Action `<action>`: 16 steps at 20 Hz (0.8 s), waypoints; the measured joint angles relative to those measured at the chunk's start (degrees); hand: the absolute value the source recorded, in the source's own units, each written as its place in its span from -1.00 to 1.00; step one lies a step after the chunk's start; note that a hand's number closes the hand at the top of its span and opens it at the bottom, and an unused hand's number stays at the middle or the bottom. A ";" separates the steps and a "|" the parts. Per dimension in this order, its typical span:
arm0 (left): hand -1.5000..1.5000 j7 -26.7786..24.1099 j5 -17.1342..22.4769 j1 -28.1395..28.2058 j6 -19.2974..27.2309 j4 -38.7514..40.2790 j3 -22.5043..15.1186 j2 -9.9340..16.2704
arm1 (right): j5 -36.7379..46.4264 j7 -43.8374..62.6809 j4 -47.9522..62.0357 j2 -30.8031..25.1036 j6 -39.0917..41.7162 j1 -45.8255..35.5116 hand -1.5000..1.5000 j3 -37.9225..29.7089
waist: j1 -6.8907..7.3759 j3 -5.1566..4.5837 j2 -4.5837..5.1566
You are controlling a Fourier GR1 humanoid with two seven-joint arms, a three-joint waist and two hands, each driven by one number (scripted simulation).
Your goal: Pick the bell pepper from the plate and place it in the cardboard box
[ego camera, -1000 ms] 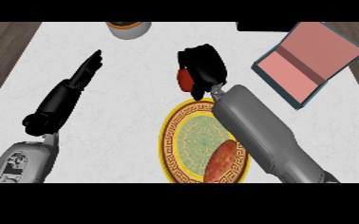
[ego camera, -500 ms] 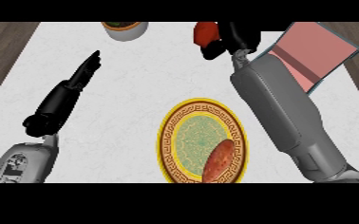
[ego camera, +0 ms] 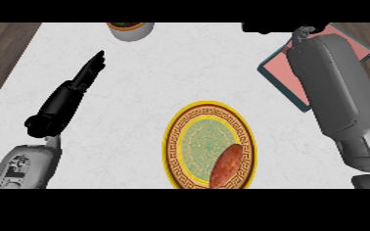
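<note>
R arm stretched to the cardboard box, upper right of frame; pepper not visible.

R hand (ego camera: 269, 27) is only a dark bit at the top edge, upper right – can't tell its fingers or what it holds. Its grey forearm (ego camera: 331, 85) lies over the cardboard box (ego camera: 280, 71), pink inside, contents hidden by the arm. L hand (ego camera: 88, 71), mid-left, fingers straight & together, pointing up-frame, touching nothing. Plate (ego camera: 175, 127), lower centre, yellow patterned rim w/ green centre, holds one reddish-brown oblong veg (ego camera: 227, 165) at its lower right; no bell pepper on it. Small plant pot at top edge, left of centre.
</note>
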 measured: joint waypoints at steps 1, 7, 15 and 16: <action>0.00 -0.18 -0.20 0.65 -0.10 -0.51 -0.06 0.07 | 0.00 -1.29 1.45 -1.33 0.01 0.08 1.00 -0.66 | 0.11 0.00 0.01; 0.00 0.49 -0.94 0.88 0.15 -2.08 -0.41 -0.71 | -0.90 -6.44 11.23 -7.71 7.23 -1.21 1.00 -2.95 | 0.49 0.02 0.14; 0.00 -0.34 -1.35 0.26 -0.40 -0.50 -0.09 -1.19 | -3.39 -14.58 23.86 -14.01 20.01 -2.38 1.00 -5.28 | 0.85 0.03 0.37; 0.00 -0.15 -0.93 0.14 -0.84 -0.82 0.29 -0.88 | -3.23 -15.51 25.29 -14.92 21.24 -2.12 1.00 -5.24 | 0.93 0.03 0.38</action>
